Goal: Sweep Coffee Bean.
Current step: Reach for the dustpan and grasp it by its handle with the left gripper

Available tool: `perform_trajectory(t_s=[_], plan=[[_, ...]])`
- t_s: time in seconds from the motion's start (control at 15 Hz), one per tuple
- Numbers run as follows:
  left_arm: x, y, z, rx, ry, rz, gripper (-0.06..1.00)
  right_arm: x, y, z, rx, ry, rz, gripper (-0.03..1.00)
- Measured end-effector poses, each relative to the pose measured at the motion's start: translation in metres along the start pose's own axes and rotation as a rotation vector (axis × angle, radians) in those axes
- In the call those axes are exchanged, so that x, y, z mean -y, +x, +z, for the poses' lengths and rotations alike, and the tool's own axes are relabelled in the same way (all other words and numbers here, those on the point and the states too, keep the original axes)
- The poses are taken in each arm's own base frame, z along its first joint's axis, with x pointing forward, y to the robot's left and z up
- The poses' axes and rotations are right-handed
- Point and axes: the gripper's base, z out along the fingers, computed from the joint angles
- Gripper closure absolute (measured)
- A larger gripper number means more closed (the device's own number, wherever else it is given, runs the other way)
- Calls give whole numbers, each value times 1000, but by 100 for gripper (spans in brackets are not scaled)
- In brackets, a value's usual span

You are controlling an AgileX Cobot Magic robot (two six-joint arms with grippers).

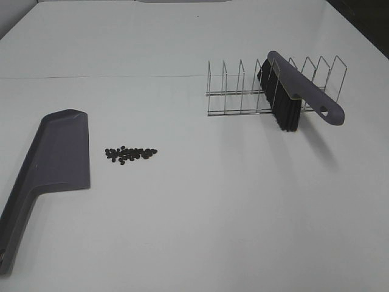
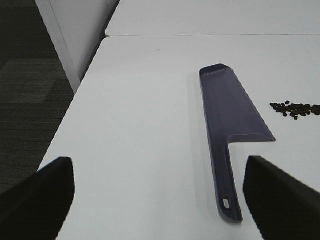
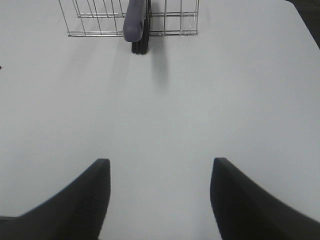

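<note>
Nearest, both hover empty over the white counter [image 1: 213,213] — left claw [image 2: 157,160] spread wide, right claw [image 3: 160,161] parted. Ahead lies a purple dustpan [image 1: 58,152], the coffee bean [image 1: 130,154] heap near its wide edge, not touching — farthest, a brush [image 1: 301,85] propped in a wire rack [image 1: 234,93].

On the dustpan [image 1: 51,155], the handle's near end runs off the overhead picture's left edge. The coffee beans [image 1: 130,154] are too small to count. In the right wrist view the wire rack [image 3: 95,34] and brush [image 3: 135,22] are cropped on their far side. The left gripper [image 2: 159,161] and right gripper [image 3: 160,161] show only blurred finger ends.
</note>
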Motion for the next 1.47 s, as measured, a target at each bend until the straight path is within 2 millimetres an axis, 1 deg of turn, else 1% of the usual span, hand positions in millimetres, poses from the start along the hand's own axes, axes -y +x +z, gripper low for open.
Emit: perform_trajectory(t_s=[1.07,1.13,1.2,1.27,1.33,1.47], plan=[[0,0,0,0,0,0,11,0,0,0,0,0,0,47],[0,0,0,0,0,0,11,0,0,0,0,0,0,44],[0,0,0,0,0,0,11,0,0,0,0,0,0,32],[0,0,0,0,0,0,11,0,0,0,0,0,0,25],[0,0,0,0,0,0,11,0,0,0,0,0,0,20],[0,0,0,0,0,0,11,1,0,0,0,14,-7,18]])
